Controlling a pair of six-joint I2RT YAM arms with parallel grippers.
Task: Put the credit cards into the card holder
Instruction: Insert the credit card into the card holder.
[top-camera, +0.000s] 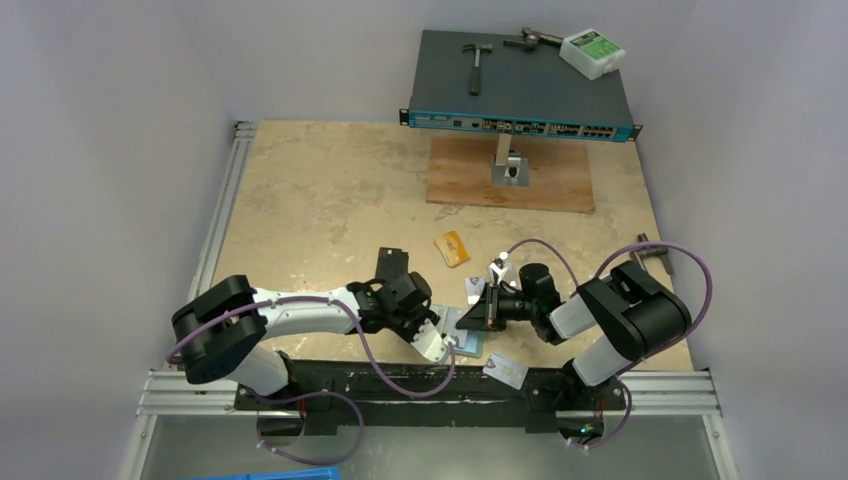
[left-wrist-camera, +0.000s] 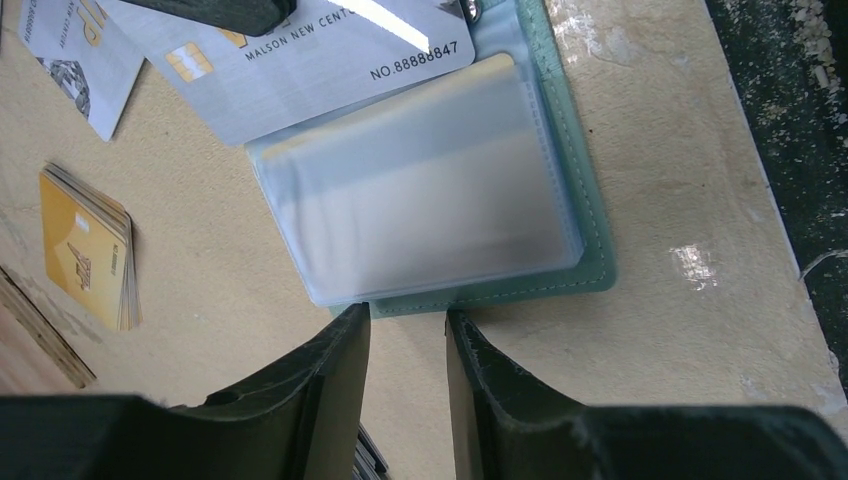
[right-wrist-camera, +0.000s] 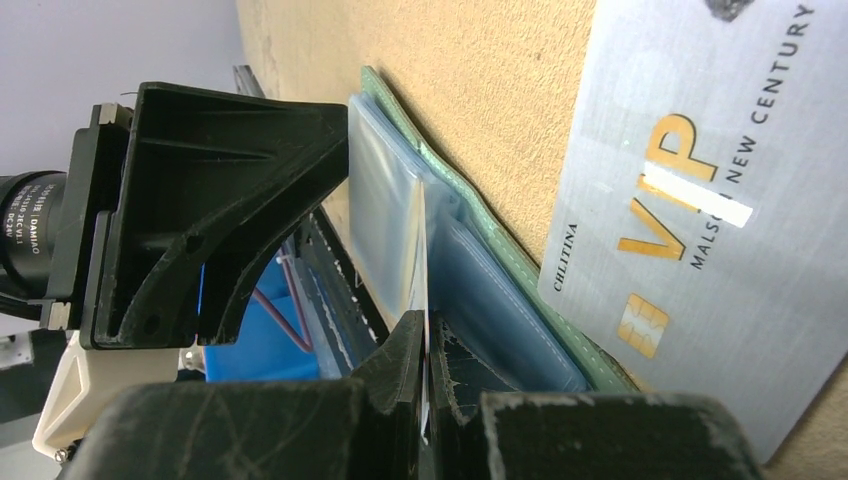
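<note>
teal card holder (left-wrist-camera: 592, 235) lies open, frosted sleeves (left-wrist-camera: 420, 195) up

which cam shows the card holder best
Left wrist: the card holder lies open and flat, clear sleeves and teal edge in view. Right wrist sees it edge-on beside the credit card in the right gripper. Top external shows only a small patch.
</note>
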